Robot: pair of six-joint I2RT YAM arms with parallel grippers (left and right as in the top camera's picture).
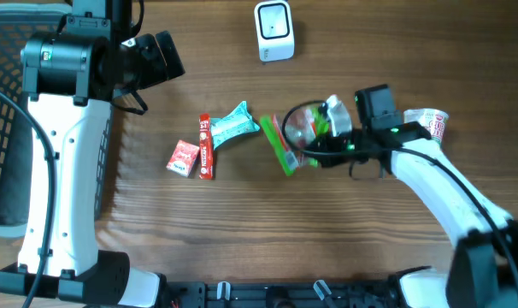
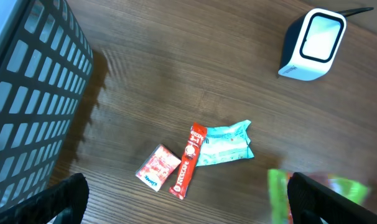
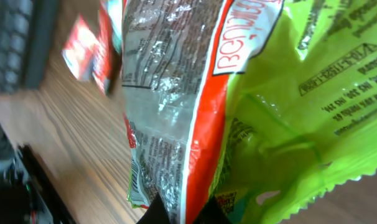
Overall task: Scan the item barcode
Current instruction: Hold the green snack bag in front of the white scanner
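Observation:
The item is a crinkly green and red snack bag (image 1: 300, 130), and my right gripper (image 1: 320, 152) is shut on its edge just right of the table's middle. In the right wrist view the bag (image 3: 257, 93) fills the frame, pinched between my two dark fingertips (image 3: 156, 214) at the bottom, with a barcode (image 3: 134, 180) on its lower left corner. The white scanner (image 1: 273, 31) stands at the far edge; in the left wrist view the scanner (image 2: 313, 43) sits upper right. My left gripper (image 1: 165, 58) hovers open at the upper left, holding nothing.
A small red packet (image 1: 183, 158), a red Nescafe stick (image 1: 205, 145) and a teal packet (image 1: 233, 127) lie left of the bag. A cup of noodles (image 1: 432, 125) stands at the right. A dark mesh basket (image 1: 2, 111) borders the left edge.

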